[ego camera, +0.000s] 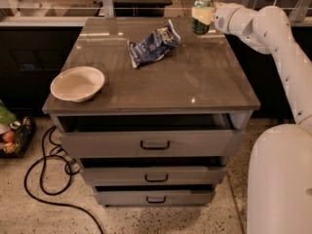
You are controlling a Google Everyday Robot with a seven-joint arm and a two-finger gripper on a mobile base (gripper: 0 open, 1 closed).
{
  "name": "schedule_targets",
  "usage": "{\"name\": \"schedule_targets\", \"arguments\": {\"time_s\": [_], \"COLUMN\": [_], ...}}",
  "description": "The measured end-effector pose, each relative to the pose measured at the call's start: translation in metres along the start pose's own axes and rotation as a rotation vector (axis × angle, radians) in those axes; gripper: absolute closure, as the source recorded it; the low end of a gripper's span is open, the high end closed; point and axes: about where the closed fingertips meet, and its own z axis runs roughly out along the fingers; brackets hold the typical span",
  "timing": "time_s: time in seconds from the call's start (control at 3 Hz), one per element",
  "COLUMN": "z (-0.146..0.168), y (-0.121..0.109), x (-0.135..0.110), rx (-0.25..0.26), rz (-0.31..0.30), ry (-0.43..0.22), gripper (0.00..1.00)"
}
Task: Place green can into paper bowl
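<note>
The green can with a silver top is at the far right corner of the grey cabinet top, upright. My gripper is at the can, its pale fingers wrapped around the can's middle. The can looks lifted slightly off the surface. The off-white paper bowl sits empty near the front left edge of the top, far from the can.
A wrinkly blue-and-white snack bag lies at the back middle of the top, between the can and the bowl. The top drawer is slightly open. A black cable and a basket are on the floor at left.
</note>
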Motion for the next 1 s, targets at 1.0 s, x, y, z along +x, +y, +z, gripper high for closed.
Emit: {"name": "schedule_targets", "arguments": {"time_s": [1.0], "z": [-0.031], "y": [0.114], "x": [-0.072], "rx": [-0.186], "rz": [-0.113], "ry": [-0.043], "gripper": [1.0]}}
